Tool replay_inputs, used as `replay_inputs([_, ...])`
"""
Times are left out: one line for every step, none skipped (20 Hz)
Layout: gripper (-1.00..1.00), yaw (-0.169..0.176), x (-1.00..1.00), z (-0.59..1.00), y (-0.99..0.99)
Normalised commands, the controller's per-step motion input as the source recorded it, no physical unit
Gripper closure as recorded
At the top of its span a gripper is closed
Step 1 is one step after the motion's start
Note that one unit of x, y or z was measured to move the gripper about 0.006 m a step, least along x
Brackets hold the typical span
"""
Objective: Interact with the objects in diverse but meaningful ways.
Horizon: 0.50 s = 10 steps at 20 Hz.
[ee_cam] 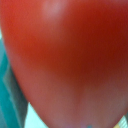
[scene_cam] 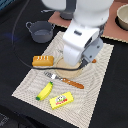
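Wrist view: tomato (ee_cam: pixel 70 60) fills the lens, red and blurred, directly under or between the fingers; whether the gripper grasps it cannot be told. Exterior view: arm (scene_cam: pixel 82 37) low over mat (scene_cam: pixel 25 85), hiding most of the tomato. Only this view shows loaf (scene_cam: pixel 43 61), banana (scene_cam: pixel 45 90), box (scene_cam: pixel 61 100), pot (scene_cam: pixel 40 31).

Woven beige placemat (scene_cam: pixel 95 75): the exterior view's right edge is open. Orange-yellow bread loaf (scene_cam: pixel 43 61), orange-handled fork (scene_cam: pixel 65 80), green-tipped yellow banana (scene_cam: pixel 45 90) and yellow red-labelled box (scene_cam: pixel 61 101) crowd its left side and near corner. Grey-blue handled pot (scene_cam: pixel 41 31) sits off the mat's far-left corner. Red tomato (ee_cam: pixel 65 60) fills the wrist view.
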Motion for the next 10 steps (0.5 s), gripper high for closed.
replay_inputs([1.0, 0.059, -0.75, 0.41, 0.45])
replay_inputs([1.0, 0.064, -0.81, 0.33, 0.46])
replay_inputs([1.0, 0.061, -0.85, 0.27, 0.45])
replay_inputs([1.0, 0.058, -0.86, 0.24, 0.45])
replay_inputs([1.0, 0.057, -0.86, 0.22, 0.46])
replay_inputs([1.0, 0.056, -0.86, 0.21, 0.46])
replay_inputs([1.0, 0.055, -0.87, 0.17, 0.45])
replay_inputs([1.0, 0.05, -0.9, 0.1, 0.43])
replay_inputs([1.0, 0.048, -0.92, 0.07, 0.41])
replay_inputs([1.0, 0.047, -0.93, 0.05, 0.39])
